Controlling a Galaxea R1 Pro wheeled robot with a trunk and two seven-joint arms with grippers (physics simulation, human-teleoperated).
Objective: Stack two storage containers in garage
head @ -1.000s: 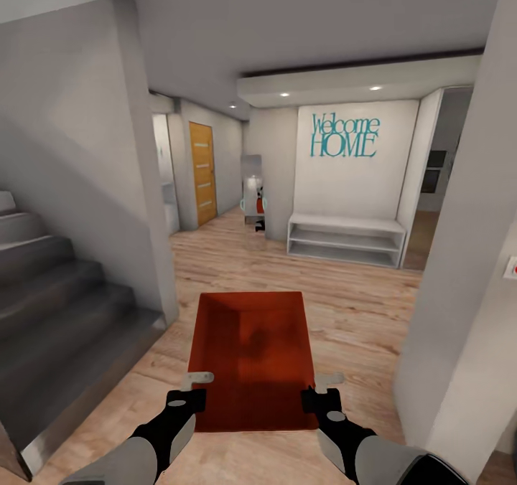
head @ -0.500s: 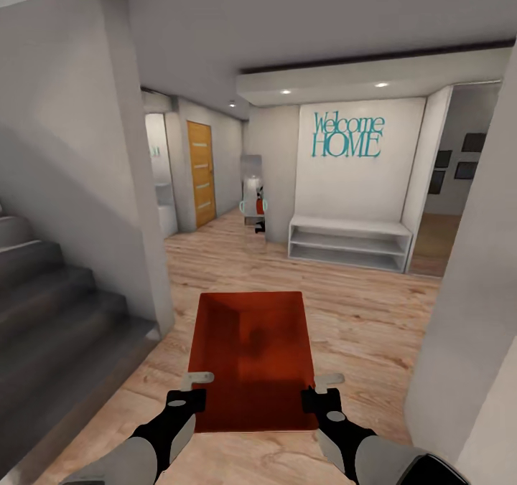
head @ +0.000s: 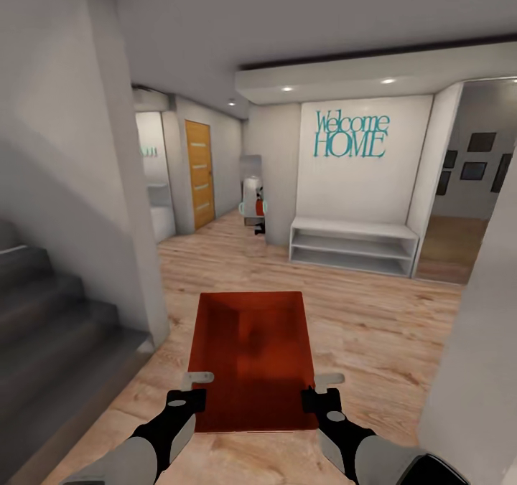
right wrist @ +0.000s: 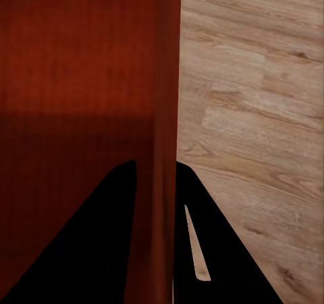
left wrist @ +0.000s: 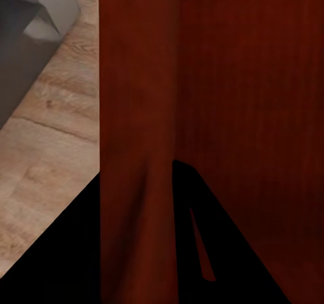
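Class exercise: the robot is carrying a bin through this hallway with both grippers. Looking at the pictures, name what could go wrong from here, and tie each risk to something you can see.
1. The bin is held only by its side walls near the close end, left gripper and right gripper each pinching one; the far end could sag or slip.
2. The stairs and wall corner lie close on the left; drifting could clip the bin.
3. The pillar at right narrows the passage.

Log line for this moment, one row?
phase: transit, wood-floor hallway | load: storage container | left claw: shut on left wall | right claw: shut on right wall | ahead: white bench
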